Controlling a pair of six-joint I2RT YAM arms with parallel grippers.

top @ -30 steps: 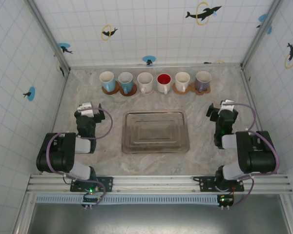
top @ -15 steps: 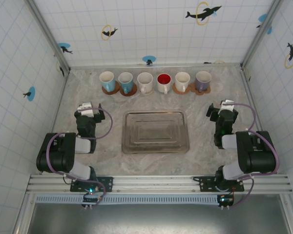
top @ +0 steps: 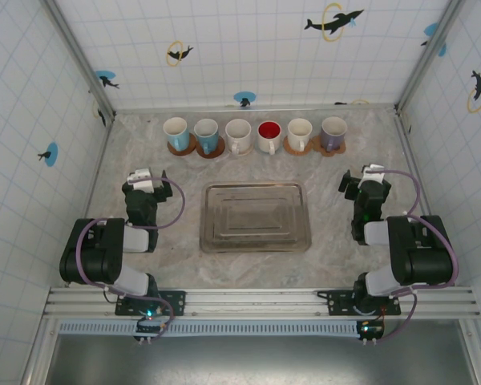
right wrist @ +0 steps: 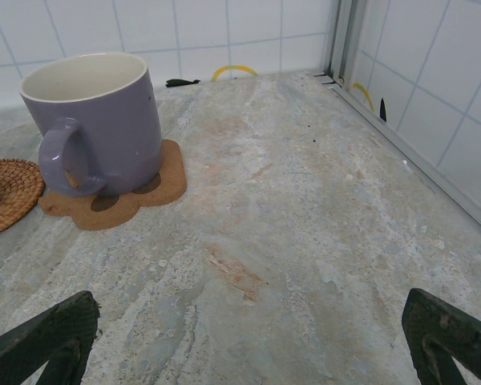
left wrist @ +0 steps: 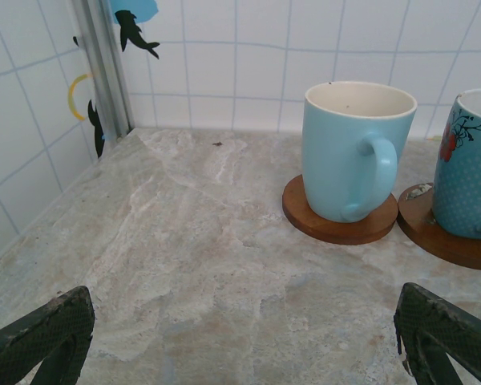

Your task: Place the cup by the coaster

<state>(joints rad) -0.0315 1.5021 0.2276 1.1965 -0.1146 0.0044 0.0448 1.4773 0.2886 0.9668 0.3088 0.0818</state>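
Six cups stand in a row along the back wall. From the left: a light blue cup [top: 175, 128] [left wrist: 357, 152] on a round wooden coaster [left wrist: 341, 224], a patterned blue cup [top: 206, 131] [left wrist: 469, 168], a white cup [top: 238, 135], a red-lined cup [top: 268, 135], a cream cup [top: 299, 132] and a purple cup [top: 333, 131] [right wrist: 96, 124] on a flower-shaped cork coaster [right wrist: 116, 200]. My left gripper [top: 142, 176] [left wrist: 244, 353] is open, well short of the light blue cup. My right gripper [top: 368, 175] [right wrist: 248, 353] is open too, short of the purple cup. Neither holds anything.
A metal tray [top: 255, 216] lies between the two arms at mid-table. A woven coaster [right wrist: 8, 196] sits left of the cork one. Tiled walls close the table at the back and on both sides.
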